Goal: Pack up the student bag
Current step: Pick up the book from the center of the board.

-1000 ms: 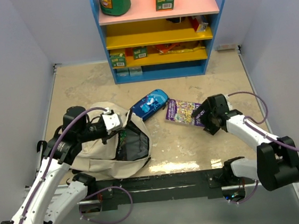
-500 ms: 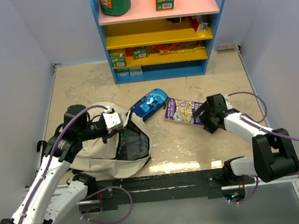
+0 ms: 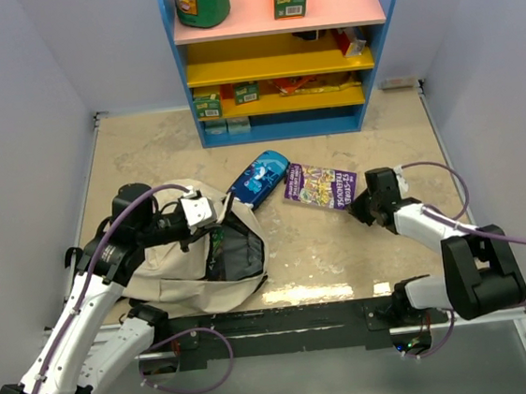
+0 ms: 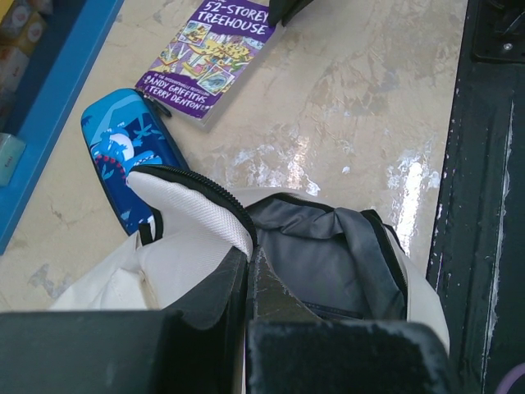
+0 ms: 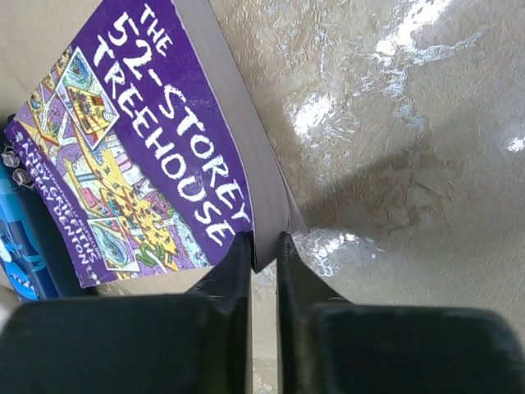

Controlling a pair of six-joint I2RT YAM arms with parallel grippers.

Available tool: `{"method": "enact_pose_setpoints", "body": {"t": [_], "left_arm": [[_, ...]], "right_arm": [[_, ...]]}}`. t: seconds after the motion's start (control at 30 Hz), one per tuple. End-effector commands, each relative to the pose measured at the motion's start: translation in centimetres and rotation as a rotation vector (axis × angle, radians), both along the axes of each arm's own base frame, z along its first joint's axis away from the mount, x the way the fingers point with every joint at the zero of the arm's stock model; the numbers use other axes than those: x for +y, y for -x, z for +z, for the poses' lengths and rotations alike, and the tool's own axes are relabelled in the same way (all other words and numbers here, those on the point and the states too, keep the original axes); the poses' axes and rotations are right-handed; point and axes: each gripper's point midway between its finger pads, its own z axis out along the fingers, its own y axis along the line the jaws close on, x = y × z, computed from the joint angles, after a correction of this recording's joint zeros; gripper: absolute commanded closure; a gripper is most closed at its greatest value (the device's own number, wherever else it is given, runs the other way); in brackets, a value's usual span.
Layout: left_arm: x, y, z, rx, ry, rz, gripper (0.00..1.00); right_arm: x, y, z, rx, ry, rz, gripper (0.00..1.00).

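Note:
The student bag [image 3: 172,268], beige canvas with black zipper trim, lies at the left with its mouth open and its grey lining [image 4: 328,263] showing. My left gripper [image 3: 210,214] is shut on the bag's opening rim [image 4: 205,215], holding it up. A purple book [image 3: 318,186], "The 52-Storey Treehouse", lies to the right of the bag. In the right wrist view its near corner [image 5: 264,246] sits pinched between the fingers of my right gripper [image 5: 262,250], which is shut on it. A blue pencil case [image 3: 261,178] touches the book's left edge.
A blue shelf unit [image 3: 293,123] with jars, boxes and packets stands against the back wall. A black rail [image 3: 276,323] runs along the near table edge. Pale walls close in both sides.
My right gripper has closed on the book's near corner. The book and the pencil case have shifted slightly left and away. The left arm has not moved.

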Motion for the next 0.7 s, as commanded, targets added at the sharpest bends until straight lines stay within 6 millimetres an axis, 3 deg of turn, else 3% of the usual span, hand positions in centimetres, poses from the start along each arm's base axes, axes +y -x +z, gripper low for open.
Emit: {"method": "enact_pose_setpoints", "body": {"t": [0.0, 0.1, 0.17, 0.2, 0.27, 0.3, 0.37, 0.4, 0.57, 0.6, 0.67], "left_arm": [[-1.3, 0.4, 4.2, -0.12, 0.096, -0.079, 1.0], [-1.2, 0.6, 3.9, -0.115, 0.092, -0.08, 1.0], [-1.1, 0.8, 3.8, -0.109, 0.091, -0.079, 1.0], [-1.0, 0.9, 3.4, -0.1, 0.083, -0.077, 1.0], [-0.9, 0.9, 3.0, -0.092, 0.077, -0.074, 1.0], [-0.9, 0.9, 2.7, -0.085, 0.076, -0.073, 1.0], [-0.9, 1.0, 2.4, -0.073, 0.074, -0.071, 1.0], [-0.9, 1.0, 2.2, -0.066, 0.074, -0.07, 1.0], [-0.7, 0.8, 1.9, -0.059, 0.071, -0.04, 1.0], [-0.5, 0.7, 1.7, -0.06, 0.07, -0.029, 1.0], [-0.4, 0.8, 1.8, -0.061, 0.08, -0.009, 1.0]], "right_arm": [[-0.8, 2.1, -1.7, 0.073, 0.057, 0.033, 1.0], [-0.4, 1.5, 0.4, 0.013, 0.049, 0.052, 1.0], [0.0, 1.2, 4.0, -0.086, 0.043, 0.06, 1.0], [0.2, 0.3, 7.7, -0.191, 0.036, 0.057, 1.0], [0.7, 0.4, 10.9, -0.249, 0.029, 0.073, 1.0], [1.3, -0.3, 14.1, -0.312, 0.015, 0.092, 1.0], [2.3, 0.0, 16.2, -0.324, 0.014, 0.136, 1.0], [2.9, -0.4, 18.5, -0.364, 0.008, 0.156, 1.0], [6.0, 0.4, 23.9, -0.453, -0.049, 0.26, 1.0], [6.2, 0.4, 26.1, -0.499, -0.061, 0.27, 1.0], [7.4, 1.2, 27.7, -0.518, -0.102, 0.319, 1.0]]}}
